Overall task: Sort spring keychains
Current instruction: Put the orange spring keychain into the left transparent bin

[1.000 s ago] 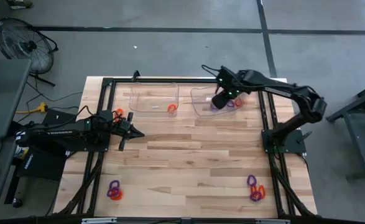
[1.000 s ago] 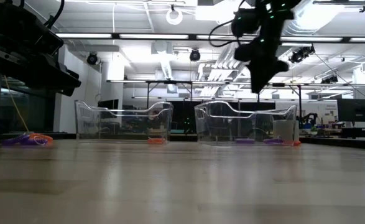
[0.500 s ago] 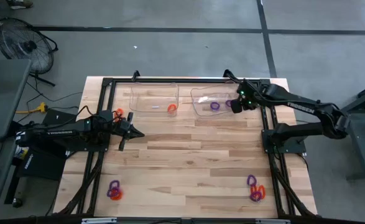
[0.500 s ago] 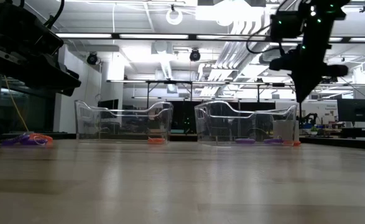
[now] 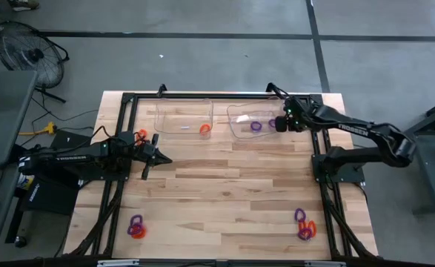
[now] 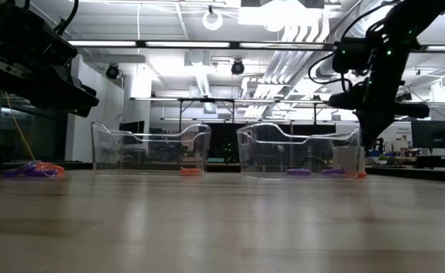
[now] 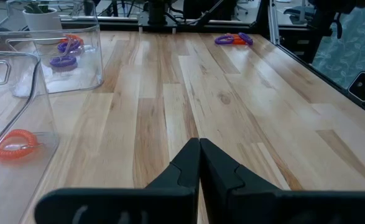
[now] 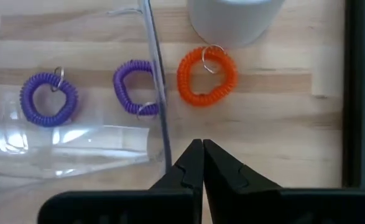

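While my right hand (image 5: 279, 124) hangs shut and empty beside the right clear bin (image 5: 241, 130) from above, my wrist view shows an orange spring keychain (image 8: 206, 75) just outside its wall (light, springy; I'd pinch one coil side).

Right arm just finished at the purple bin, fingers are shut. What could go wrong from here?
1. The right gripper hangs shut right over the wall of the right bin; dropping straight down would likely strike it.
2. An orange keychain lies just outside that wall, beside a white cup; grabbing it may bump either.
3. Orange and purple keychains lie tangled together near the table's front right, so one pick could lift both colours.
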Controlling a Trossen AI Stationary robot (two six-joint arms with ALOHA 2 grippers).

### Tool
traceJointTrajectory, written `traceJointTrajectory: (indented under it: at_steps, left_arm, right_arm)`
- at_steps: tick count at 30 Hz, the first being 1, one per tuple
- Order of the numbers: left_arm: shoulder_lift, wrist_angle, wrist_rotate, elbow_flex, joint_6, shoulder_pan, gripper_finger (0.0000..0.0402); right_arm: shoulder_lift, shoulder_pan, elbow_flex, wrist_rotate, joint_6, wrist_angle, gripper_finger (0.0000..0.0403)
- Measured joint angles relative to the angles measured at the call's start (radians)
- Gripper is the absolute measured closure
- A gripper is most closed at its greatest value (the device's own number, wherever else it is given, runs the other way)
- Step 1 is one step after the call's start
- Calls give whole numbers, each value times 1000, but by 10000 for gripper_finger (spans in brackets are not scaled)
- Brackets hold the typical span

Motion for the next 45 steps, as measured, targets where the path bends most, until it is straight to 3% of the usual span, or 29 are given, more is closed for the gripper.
traceJointTrajectory:
  at_steps: [18, 28, 36, 45]
  left_arm:
    - [0, 0, 0, 0, 0, 0, 400]
    - [0, 0, 0, 0, 0, 0, 400]
    - [0, 0, 0, 0, 0, 0, 400]
    - [0, 0, 0, 0, 0, 0, 400]
  right_arm:
    - [108, 73, 4, -204, -31, 195, 403]
    - [71, 74, 5, -192, -51, 187, 403]
    - [8, 74, 7, -208, -353, 60, 403]
    - [68, 41, 83, -148, -734, -51, 403]
